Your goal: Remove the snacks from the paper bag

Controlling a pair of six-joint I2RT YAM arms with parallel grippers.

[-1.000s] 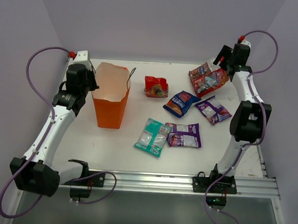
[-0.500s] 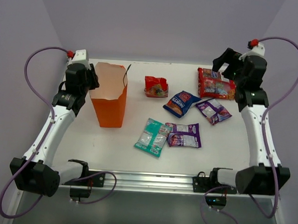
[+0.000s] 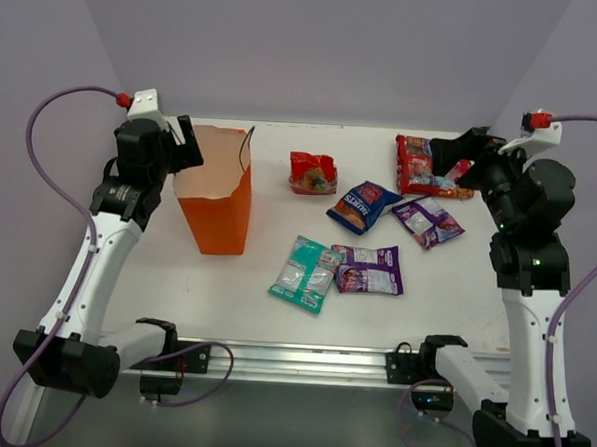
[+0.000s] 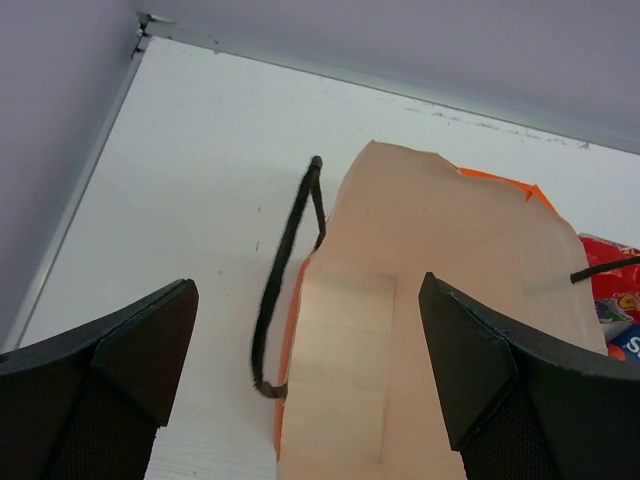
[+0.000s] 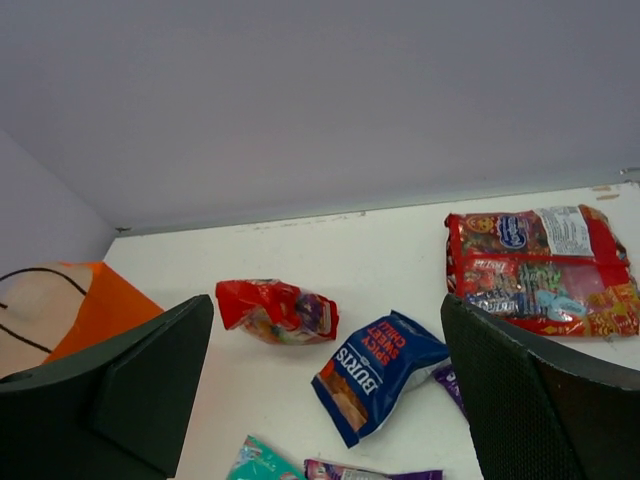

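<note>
**A:** Which arm is placed for the bag point(image 3: 216, 204)?

**B:** The left arm point(image 3: 102, 243). Its jaws hang by the bag's left rim, spread wide with nothing in them. From that wrist, the open mouth lies straight ahead, between the two fingers point(image 4: 130, 350).

**A:** How does the bag stand?

**B:** Upright on the bench point(image 3: 224, 305), long axis vertical, mouth up. A cord handle point(image 4: 285, 270) droops outside one wall. The pale inside shows no packet, as far as the view reaches.

**A:** Then where are the snacks?

**B:** All six lie flat on the bench, right of the bag. There is a small red packet point(image 3: 313, 172), a blue-and-red packet point(image 3: 363, 205), and a teal packet point(image 3: 306, 273) just beside a purple packet point(image 3: 368, 268). The second purple packet point(image 3: 427, 220) and the big red packet point(image 3: 430, 166) are towards the far right corner.

**A:** And the right arm point(image 3: 526, 245)?

**B:** Its jaws are wide and empty too. The big red packet is well below them and off to the right, its long axis across their view, and they are well apart from the bag.

**A:** Your reading?

**B:** The emptying looks done or nearly so. Any check of the bag's bottom falls to the left arm, going straight down.
</note>
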